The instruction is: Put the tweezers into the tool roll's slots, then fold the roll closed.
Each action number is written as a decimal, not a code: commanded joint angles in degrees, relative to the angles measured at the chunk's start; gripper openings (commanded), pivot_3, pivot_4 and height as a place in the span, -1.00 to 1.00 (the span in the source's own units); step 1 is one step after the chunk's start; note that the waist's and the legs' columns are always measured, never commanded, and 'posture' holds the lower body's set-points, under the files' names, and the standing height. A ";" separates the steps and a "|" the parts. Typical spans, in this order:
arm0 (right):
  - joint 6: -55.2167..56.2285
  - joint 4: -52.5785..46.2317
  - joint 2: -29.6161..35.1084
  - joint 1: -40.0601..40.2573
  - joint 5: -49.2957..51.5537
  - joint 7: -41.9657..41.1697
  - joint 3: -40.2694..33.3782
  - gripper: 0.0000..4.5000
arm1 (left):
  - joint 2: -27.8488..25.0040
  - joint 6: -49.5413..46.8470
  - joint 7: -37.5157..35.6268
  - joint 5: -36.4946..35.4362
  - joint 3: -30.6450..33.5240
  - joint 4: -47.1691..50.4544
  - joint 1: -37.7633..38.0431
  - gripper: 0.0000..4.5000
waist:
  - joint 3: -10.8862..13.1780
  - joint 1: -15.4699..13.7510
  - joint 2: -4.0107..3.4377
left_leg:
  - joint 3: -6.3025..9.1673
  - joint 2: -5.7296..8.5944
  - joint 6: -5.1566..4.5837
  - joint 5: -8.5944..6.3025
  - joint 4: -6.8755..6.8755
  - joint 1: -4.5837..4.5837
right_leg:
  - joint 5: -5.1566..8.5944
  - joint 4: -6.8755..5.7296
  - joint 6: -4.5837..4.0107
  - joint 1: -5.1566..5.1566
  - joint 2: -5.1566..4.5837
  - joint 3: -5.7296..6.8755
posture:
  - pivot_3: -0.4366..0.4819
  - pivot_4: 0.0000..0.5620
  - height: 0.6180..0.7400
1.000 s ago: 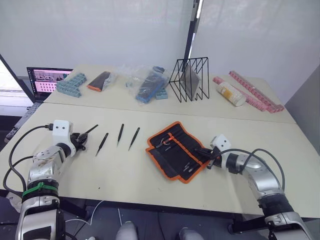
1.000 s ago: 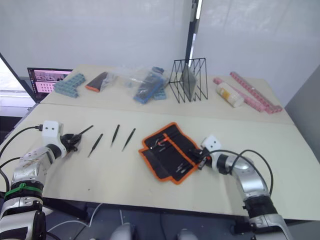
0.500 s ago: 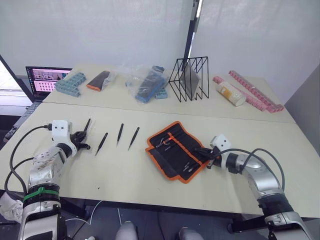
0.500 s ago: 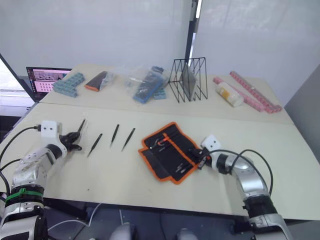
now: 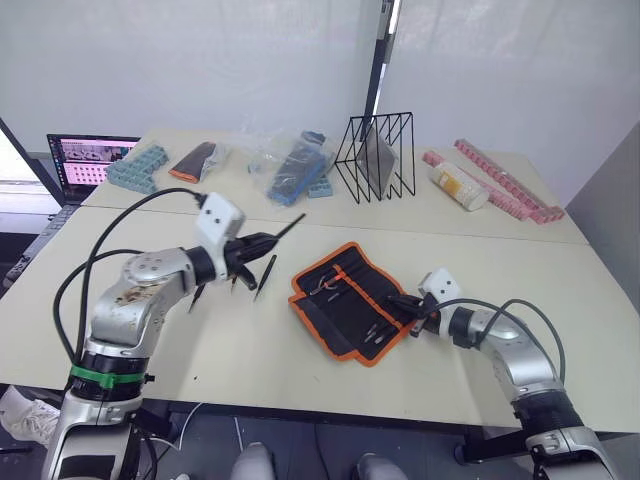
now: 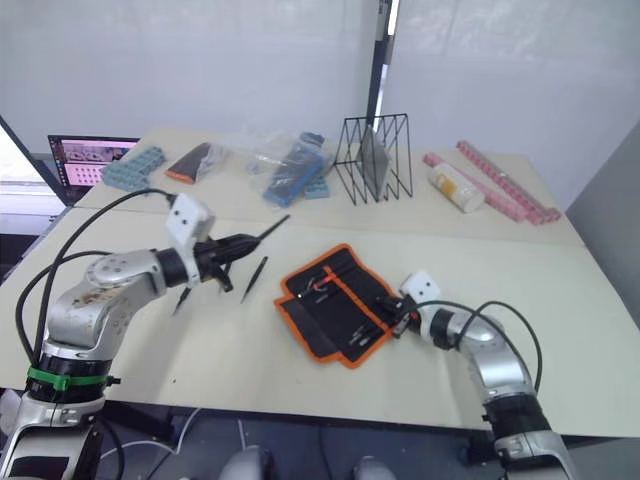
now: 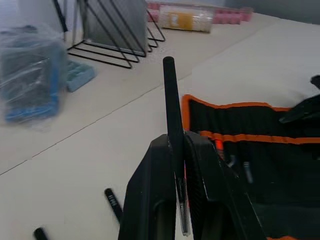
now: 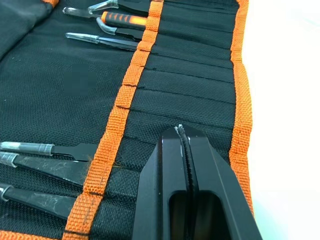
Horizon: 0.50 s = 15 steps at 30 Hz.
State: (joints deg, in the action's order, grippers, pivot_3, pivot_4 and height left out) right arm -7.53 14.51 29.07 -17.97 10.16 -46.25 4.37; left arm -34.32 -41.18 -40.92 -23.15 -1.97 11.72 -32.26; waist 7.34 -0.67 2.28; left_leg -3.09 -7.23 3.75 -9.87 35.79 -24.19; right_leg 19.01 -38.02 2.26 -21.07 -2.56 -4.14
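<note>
Tool roll: the tool roll (image 5: 352, 301) lies open and flat on the table (image 5: 250, 350), centre of the head views, tilted, orange edging all round.
Roll contents: in the right wrist view, silver tool tips lie at the lower left beside the orange inner stripe; more tips and an orange-handled tool (image 8: 125, 21) sit at the upper edge. The slots (image 8: 190, 95) between them look unfilled.
Left arm: raised above the table at centre left, forearm reaching toward the roll.
Left gripper: the left gripper (image 5: 262, 240) is closed on one of the tweezers (image 7: 172, 120); it sticks out past the fingertips, pointing up and right in the head views.
Right arm: low at lower right, forearm along the table, pointing left at the roll.
Right gripper: the right gripper (image 6: 393, 322) sits at the roll's right edge, its black fingers (image 8: 165, 170) pressed together with only a thin seam between; whether fabric is pinched I cannot tell.
Loose tweezers: one loose pair (image 5: 266, 276) lies on the table just left of the roll; others are partly hidden behind the left arm.
Left wrist view adds: a wire rack (image 7: 112, 30) and bagged blue blocks (image 7: 30, 75) beyond the held pair.
</note>
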 commanded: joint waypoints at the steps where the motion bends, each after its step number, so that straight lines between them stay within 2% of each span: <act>1: -1.23 -0.66 -1.19 3.63 -0.25 1.37 -0.15 -1.00 | -0.35 -5.74 1.18 1.80 -5.06 3.38 -2.85 -0.98 | 0.01 0.02 -0.02 | 0.00 0.01 0.00 0.00 0.00 0.00 | 0.01 0.00 0.01 0.00 0.00 -0.01 | -0.05 -0.47 0.55; 8: -0.73 -10.01 -2.62 7.22 3.25 1.49 -3.05 -1.00 | 1.32 -19.07 0.14 0.08 -11.20 1.83 -8.11 -0.98 | 0.28 -0.01 -0.28 | 0.10 0.09 -0.02 -0.01 -0.02 -0.21 | 0.04 0.01 0.06 -0.16 0.01 -0.06 | -0.05 -0.47 0.55; 15: -2.64 -16.66 -1.69 9.85 3.74 0.62 -2.09 -1.00 | 3.89 -21.88 -0.26 -0.10 -12.26 -2.70 -11.45 -0.98 | 0.69 0.16 -0.68 | 0.13 0.14 -0.03 0.00 -0.02 -0.27 | 0.06 -0.01 0.09 -0.23 0.01 -0.11 | -0.05 -0.47 0.55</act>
State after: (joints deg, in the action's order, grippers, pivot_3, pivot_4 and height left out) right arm -9.27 0.00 26.71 -8.39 13.68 -45.04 1.68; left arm -30.73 -62.61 -40.82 -22.84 -14.21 8.60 -42.41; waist 8.03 -0.51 1.60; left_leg -2.96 -7.07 3.72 -9.88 35.77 -24.47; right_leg 19.07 -38.02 2.35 -21.31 -2.56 -4.26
